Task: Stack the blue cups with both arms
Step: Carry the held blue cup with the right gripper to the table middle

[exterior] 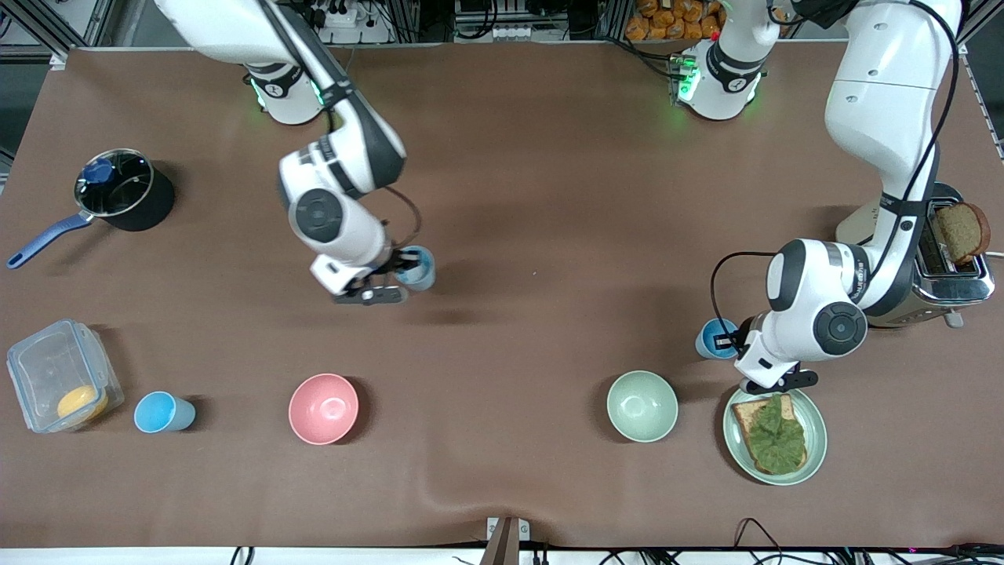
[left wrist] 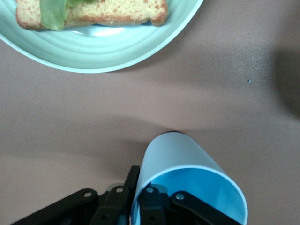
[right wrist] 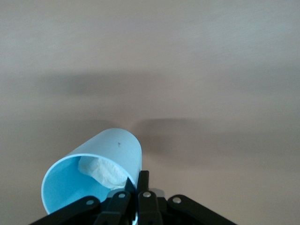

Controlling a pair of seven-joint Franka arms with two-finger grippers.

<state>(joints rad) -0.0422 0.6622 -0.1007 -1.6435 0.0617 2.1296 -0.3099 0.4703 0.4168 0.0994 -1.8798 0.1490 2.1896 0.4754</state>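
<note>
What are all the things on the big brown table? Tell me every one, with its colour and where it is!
blue cups: three; one in the right end effector, with a white patch inside; one in the left end effector beside the plate; one free beside the clear box
pink bowl: one, near the front camera, toward the right arm's end
pale green bowl: one, beside the plate
plate: one, pale green, holding toast with lettuce
clear box: one, something orange inside
saucepan: one, black, blue handle, toward the right arm's end
toaster: one, silver, bread sticking up, toward the left arm's end
right end effector: black, shut on its cup
left end effector: black, shut on its cup
</note>
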